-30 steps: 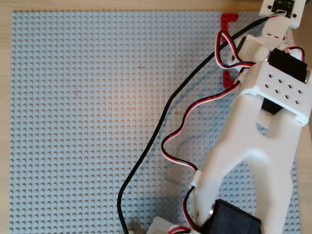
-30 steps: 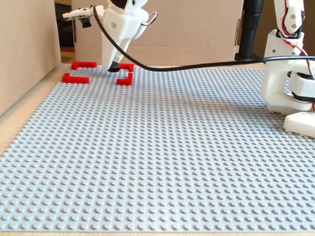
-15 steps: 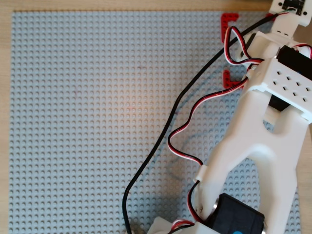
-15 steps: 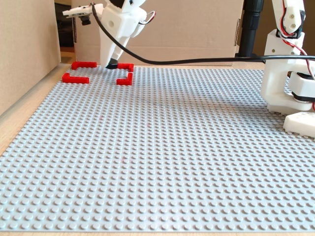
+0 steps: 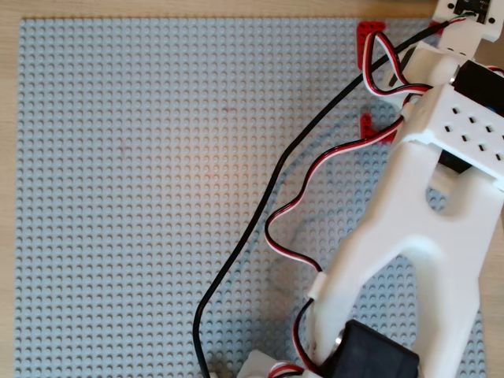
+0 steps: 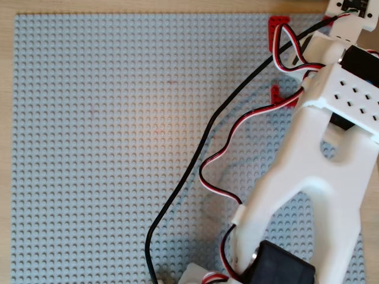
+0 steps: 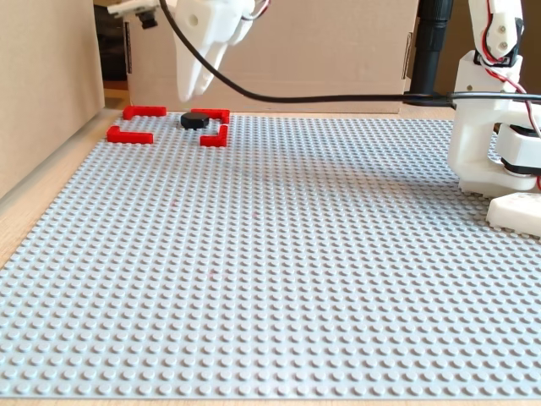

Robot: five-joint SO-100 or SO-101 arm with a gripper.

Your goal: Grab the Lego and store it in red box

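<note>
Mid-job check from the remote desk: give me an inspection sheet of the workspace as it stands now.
Surface: grey studded baseplate on a wooden table, bare over most of its area.
Job's things: the Lego lies inside the red box, near its back right bracket in the fixed view, free of the pincer.
Clutter: nothing seen.
Grippers: pincer hangs above the box, holding nothing; whether its jaws stand apart cannot be told.
Cables: black cable spans from the pincer to the arm base; red-white-black wires loop over the plate.
Surroundings: cardboard walls at left and behind.
</note>
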